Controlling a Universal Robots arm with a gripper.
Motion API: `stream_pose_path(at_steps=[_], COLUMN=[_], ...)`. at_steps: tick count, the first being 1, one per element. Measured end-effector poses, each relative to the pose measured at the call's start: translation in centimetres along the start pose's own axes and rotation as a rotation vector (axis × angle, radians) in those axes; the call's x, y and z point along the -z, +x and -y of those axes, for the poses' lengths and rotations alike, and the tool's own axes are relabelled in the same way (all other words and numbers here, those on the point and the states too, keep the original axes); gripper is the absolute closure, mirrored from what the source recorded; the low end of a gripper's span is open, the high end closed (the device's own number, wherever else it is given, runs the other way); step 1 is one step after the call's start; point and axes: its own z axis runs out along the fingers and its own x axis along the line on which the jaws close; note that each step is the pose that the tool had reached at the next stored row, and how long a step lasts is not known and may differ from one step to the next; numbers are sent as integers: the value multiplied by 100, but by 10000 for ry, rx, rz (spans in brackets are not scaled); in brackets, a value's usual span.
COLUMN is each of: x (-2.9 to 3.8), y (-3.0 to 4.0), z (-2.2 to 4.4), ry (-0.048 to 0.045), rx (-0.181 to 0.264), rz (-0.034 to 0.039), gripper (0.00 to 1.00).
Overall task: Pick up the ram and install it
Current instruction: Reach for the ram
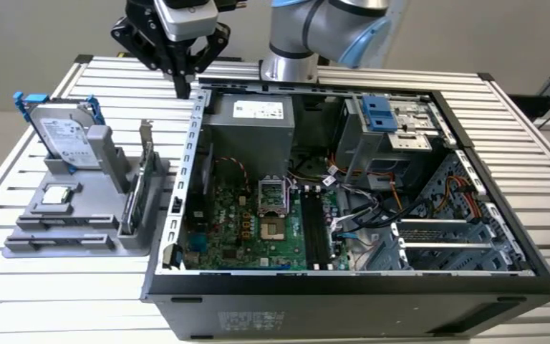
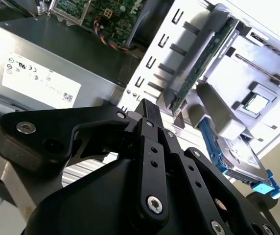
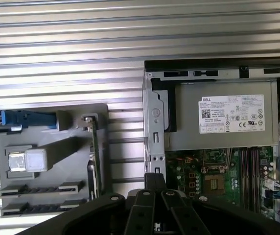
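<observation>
A black gripper [image 1: 180,92] hangs above the rear corner of an open computer case [image 1: 191,179], fingers pressed together with nothing between them. Just below it inside the case sits the gray power supply [image 1: 251,136]. Farther off is the green motherboard [image 1: 227,222] with long dark memory slots [image 1: 315,229]. Whether the ram stands in one cannot be told. On the gripper's other side, a gray parts holder [image 1: 26,244] carries a hard drive [image 1: 65,140] and an expansion card [image 1: 129,204] standing on edge.

Gripper [image 1: 180,87] closed, poised by open case [image 1: 351,308] corner | drive [image 1: 65,136] upright in holder [image 1: 65,244], exterior view's left
</observation>
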Motion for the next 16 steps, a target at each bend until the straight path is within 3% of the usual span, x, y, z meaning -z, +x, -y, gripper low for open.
stream_pose_path(at_steps=[16], x=[4], y=[190], z=[14], ry=[3], rx=[-2], rz=[-39], gripper=[100])
